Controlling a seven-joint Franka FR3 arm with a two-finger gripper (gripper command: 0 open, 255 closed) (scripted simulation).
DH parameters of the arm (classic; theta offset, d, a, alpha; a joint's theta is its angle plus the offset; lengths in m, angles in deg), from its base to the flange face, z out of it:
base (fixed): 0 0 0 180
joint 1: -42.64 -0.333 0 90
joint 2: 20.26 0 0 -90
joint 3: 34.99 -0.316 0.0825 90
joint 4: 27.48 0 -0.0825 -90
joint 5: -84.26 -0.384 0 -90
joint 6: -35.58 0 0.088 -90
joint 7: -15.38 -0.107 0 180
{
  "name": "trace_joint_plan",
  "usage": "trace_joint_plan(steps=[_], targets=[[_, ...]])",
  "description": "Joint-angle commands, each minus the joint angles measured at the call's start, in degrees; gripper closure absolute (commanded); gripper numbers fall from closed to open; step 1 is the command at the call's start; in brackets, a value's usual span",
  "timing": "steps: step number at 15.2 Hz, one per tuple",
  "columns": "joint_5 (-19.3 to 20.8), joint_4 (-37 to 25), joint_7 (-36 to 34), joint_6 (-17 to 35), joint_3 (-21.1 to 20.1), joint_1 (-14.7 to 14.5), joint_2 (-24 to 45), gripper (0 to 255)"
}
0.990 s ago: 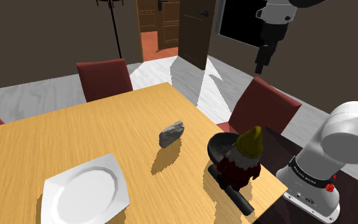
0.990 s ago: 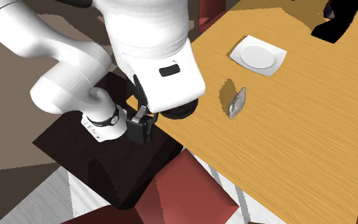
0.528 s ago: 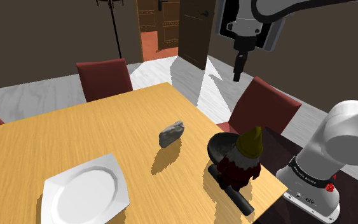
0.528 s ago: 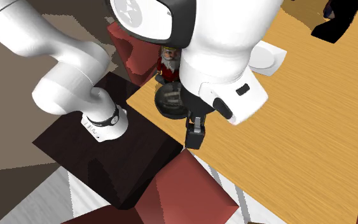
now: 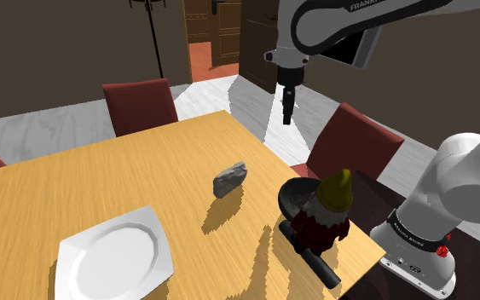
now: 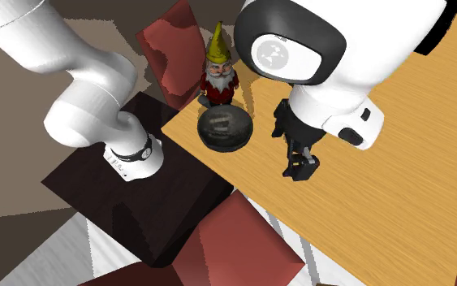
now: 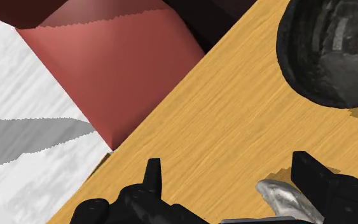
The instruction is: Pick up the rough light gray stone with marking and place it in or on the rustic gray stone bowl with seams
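Observation:
The rough light gray stone (image 5: 229, 179) lies on the wooden table (image 5: 127, 183), a short way from the dark gray stone bowl (image 5: 297, 195). My gripper (image 5: 286, 113) hangs high above the table's far edge, pointing down, well apart from both. In the second exterior view the gripper (image 6: 299, 167) hovers over the table beside the bowl (image 6: 226, 130). Along the wrist view, the fingers (image 7: 152, 175) stand apart with nothing clasped. The stone (image 7: 289, 198) shows far below them on the table, near the right finger. The bowl (image 7: 333, 51) lies beyond.
A gnome figure (image 5: 327, 213) with a yellow hat stands against the bowl, hiding part of it. A white plate (image 5: 114, 256) sits near the table's front. Red chairs (image 5: 353, 141) (image 5: 140, 104) stand at the table's edges. A dark long-handled thing (image 5: 319, 268) lies by the gnome.
The arm has swung toward the shoulder view's left and lower, carrying the gripper from above the red chair to over the table's edge. Stone, bowl and gnome have not moved.

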Motion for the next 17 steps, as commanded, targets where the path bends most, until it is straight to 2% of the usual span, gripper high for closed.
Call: trace_joint_plan(steps=[1, 9, 17], targets=[[-0.62, -1.38, 2.05, 1.54, -0.76, -1.26, 3.35, 0], [-2.23, -8.51, 9.42, 5.61, -4.55, -5.65, 16.23, 0], [-2.18, -15.81, 15.43, 7.86, -8.84, -9.65, 27.29, 0]])
